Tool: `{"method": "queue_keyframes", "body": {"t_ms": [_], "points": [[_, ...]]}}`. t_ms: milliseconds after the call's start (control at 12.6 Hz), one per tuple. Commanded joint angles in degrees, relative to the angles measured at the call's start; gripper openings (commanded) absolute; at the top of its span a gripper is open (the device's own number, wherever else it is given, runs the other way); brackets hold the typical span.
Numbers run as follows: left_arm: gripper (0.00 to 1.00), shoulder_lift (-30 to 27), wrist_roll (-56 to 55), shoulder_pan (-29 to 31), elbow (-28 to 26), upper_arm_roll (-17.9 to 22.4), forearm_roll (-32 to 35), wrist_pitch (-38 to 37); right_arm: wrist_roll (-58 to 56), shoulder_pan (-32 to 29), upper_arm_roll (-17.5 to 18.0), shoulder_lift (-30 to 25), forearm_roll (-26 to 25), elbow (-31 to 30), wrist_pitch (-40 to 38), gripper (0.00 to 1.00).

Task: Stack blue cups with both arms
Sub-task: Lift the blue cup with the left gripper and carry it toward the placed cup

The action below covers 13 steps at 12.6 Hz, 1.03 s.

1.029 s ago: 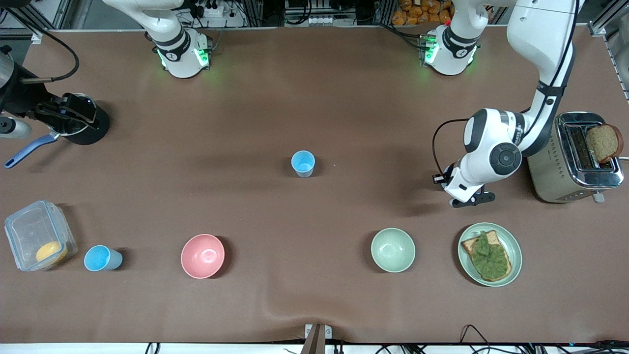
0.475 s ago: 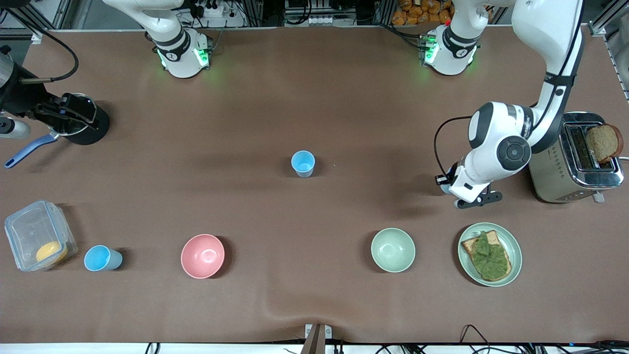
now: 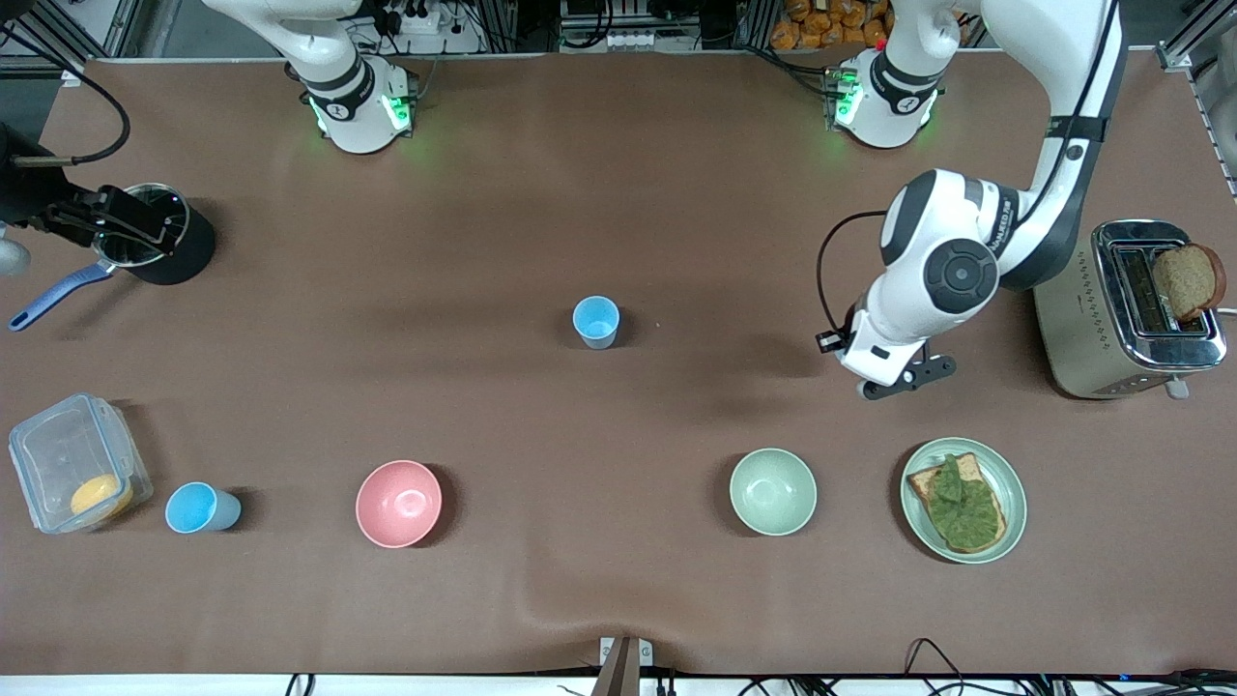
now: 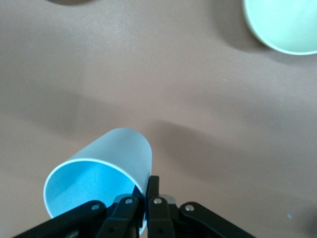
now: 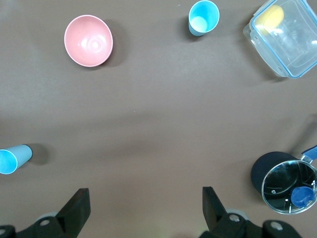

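My left gripper [image 3: 904, 378] hangs over bare table between the toaster and the middle, and in the left wrist view [image 4: 147, 187] it is shut on the rim of a blue cup [image 4: 101, 171], one finger inside and one outside. That cup is hidden under the wrist in the front view. A second blue cup [image 3: 595, 321] stands upright mid-table and also shows in the right wrist view [image 5: 12, 159]. A third blue cup [image 3: 199, 508] [image 5: 203, 17] stands beside the clear box. My right gripper [image 3: 116, 227] [image 5: 143, 208] is open and empty, high over the black pot.
Pink bowl [image 3: 398, 503] and pale green bowl [image 3: 772, 491] sit near the front camera. A plate with green-topped toast [image 3: 963, 499] and a toaster [image 3: 1126, 309] are at the left arm's end. A clear box [image 3: 72, 462] and black pot [image 3: 164, 246] are at the right arm's end.
My left gripper has moved with the blue cup toward the middle of the table, away from the toaster. My right gripper has shifted slightly toward the table's edge.
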Motion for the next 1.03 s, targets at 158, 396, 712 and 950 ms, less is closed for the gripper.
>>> {"method": "queue_keyframes", "body": {"t_ms": [158, 396, 712, 950], "points": [[0.0, 3.34, -9.03, -2.73, 15.54, 0.07, -0.59, -14.8, -0.15, -1.02, 0.56, -0.88, 0.4, 0.0, -0.57, 1.0], [0.0, 2.12, -15.45, -7.29, 16.89, 0.07, -2.53, -15.79, -0.16, -1.02, 0.56, -0.79, 0.31, 0.0, -0.56, 1.0], [0.0, 2.82, -23.1, -8.27, 19.87, -6.08, 1.6, -17.99, -0.16, -2.51, 0.47, -0.53, 0.22, -0.35, -0.56, 1.0], [0.0, 2.82, -24.96, -8.18, 23.74, -8.97, -0.06, -19.66, 0.02, -2.77, 0.56, -0.44, 0.31, -0.27, -0.65, 1.0]]}}
